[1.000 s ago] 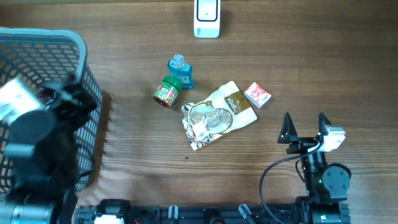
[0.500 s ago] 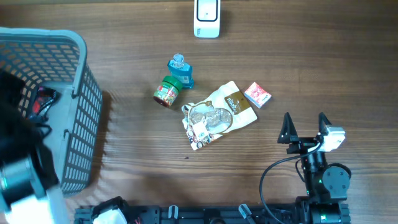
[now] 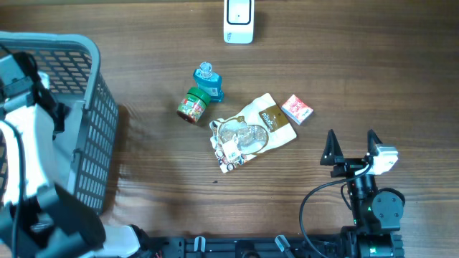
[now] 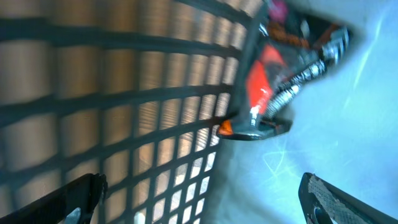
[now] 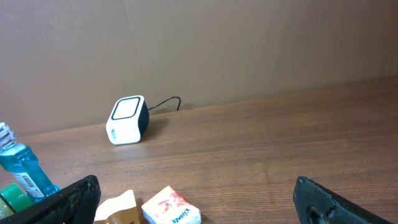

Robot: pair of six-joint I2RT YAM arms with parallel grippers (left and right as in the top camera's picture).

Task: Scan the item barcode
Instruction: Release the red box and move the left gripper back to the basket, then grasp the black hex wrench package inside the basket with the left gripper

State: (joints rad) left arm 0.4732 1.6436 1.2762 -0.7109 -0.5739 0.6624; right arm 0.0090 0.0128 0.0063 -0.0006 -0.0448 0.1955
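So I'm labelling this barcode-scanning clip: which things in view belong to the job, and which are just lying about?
Job:
white barcode scanner
blue bottle
green-lidded jar
snack pouch
small red box
grey basket, probably for the items

Lying about:
black cable, bottom right

A white barcode scanner [image 3: 238, 20] stands at top centre of the worktop. Mid-frame lie a blue bottle [image 3: 208, 82], a green-lidded jar [image 3: 192, 106] just beside it, a pouch [image 3: 251, 132] and a small red box [image 3: 296, 110].
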